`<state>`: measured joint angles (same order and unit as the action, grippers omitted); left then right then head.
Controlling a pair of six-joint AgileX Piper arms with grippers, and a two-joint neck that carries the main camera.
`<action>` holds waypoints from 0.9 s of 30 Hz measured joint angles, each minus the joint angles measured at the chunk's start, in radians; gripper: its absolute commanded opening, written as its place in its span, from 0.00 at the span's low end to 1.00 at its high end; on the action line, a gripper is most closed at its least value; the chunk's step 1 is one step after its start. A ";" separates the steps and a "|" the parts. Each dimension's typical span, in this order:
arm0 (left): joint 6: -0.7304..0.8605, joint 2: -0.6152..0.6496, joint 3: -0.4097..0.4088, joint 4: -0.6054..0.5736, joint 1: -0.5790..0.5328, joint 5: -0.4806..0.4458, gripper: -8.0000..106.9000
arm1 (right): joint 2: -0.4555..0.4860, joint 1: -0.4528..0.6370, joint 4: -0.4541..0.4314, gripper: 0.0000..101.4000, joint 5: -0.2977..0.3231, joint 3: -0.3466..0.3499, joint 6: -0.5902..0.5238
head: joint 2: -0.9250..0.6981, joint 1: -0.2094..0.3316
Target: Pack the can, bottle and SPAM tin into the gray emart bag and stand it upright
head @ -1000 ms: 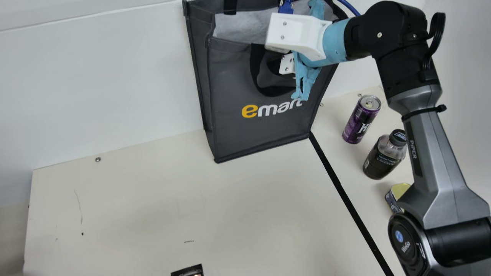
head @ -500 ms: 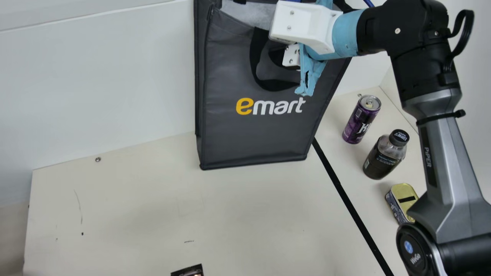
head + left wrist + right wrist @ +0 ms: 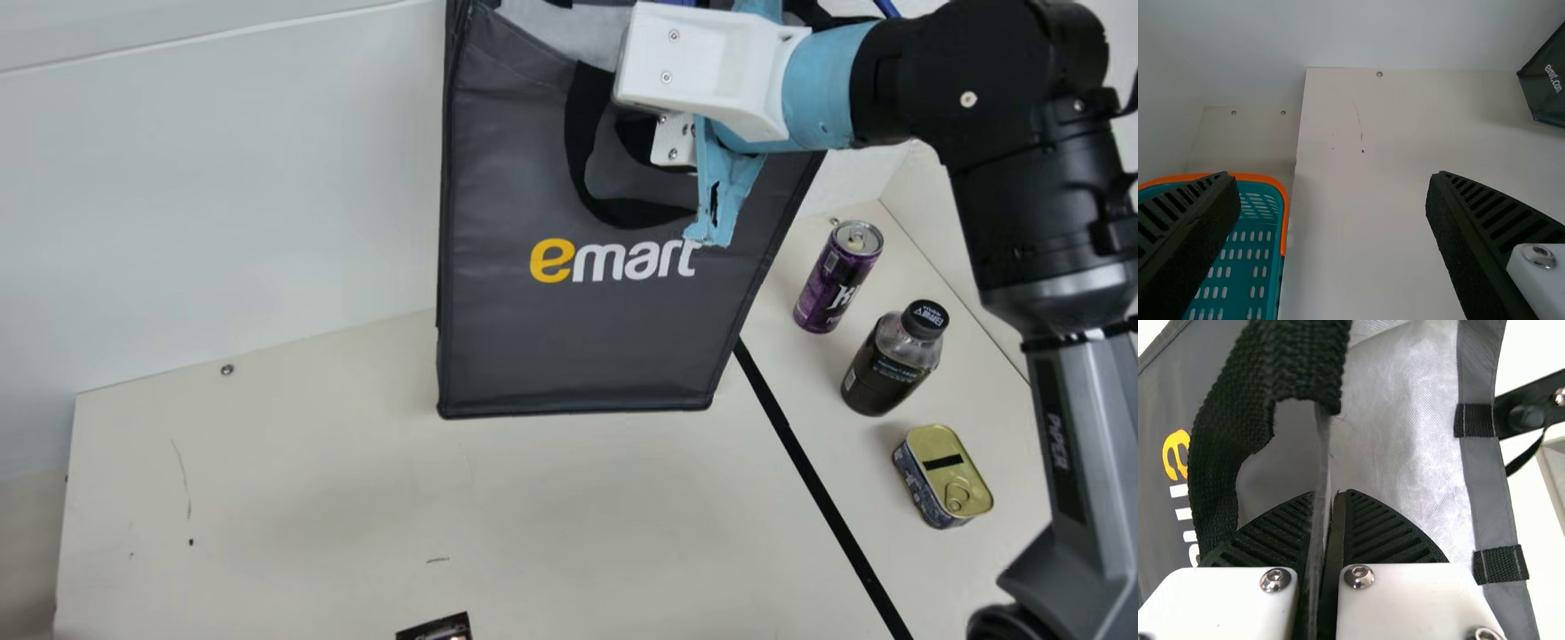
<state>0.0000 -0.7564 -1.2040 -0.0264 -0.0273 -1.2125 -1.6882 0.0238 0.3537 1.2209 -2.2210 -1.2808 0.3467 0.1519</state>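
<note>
Right wrist view: we have the right gripper (image 3: 1331,495) nearly closed, with just a thin layer of fabric between its fingers. That's the upper wall of the gray emart bag (image 3: 569,338), so we'd tag it as a firm pinch. One black handle (image 3: 1215,473) loops beside the fingers; we can't tell if it's caught too.

Why there: we read the grip near the mouth as a way to steer the bag and hold it roughly upright, base downward. We can't tell whether the base touches the table (image 3: 356,498) or hangs just over it. The pale lining shows at the mouth, so the opening looks partly spread, useful for loading later.

Main view: we see the can (image 3: 836,280) and bottle (image 3: 889,364) upright and the SPAM tin (image 3: 942,476) flat, ring-pull lid up. All three are outside the bag, past the black strip (image 3: 800,453) on the right side. We'd guess that spacing leaves room to settle the bag first and makes each item easy to pick.

Left wrist view: we mark the left gripper (image 3: 1331,175) wide apart, holding nothing, near the teal basket (image 3: 1286,227). Probably waiting its turn.
</note>
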 measured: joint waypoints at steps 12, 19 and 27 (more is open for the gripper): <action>0.000 0.000 0.000 0.000 0.000 0.000 0.85 | 0.143 -0.093 -0.054 0.00 0.000 0.098 0.035 | 0.000 0.000; 0.000 0.000 0.000 0.000 0.000 0.000 0.85 | 0.223 -0.152 -0.088 0.00 -0.001 0.159 0.057 | 0.002 0.000; 0.000 0.000 0.000 0.000 0.000 0.000 0.85 | 0.302 -0.207 -0.126 0.00 0.000 0.230 0.082 | 0.002 0.000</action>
<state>0.0000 -0.7564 -1.2040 -0.0264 -0.0273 -1.2125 -1.3862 -0.1834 0.2277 1.2211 -1.9908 -1.1991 0.3482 0.1519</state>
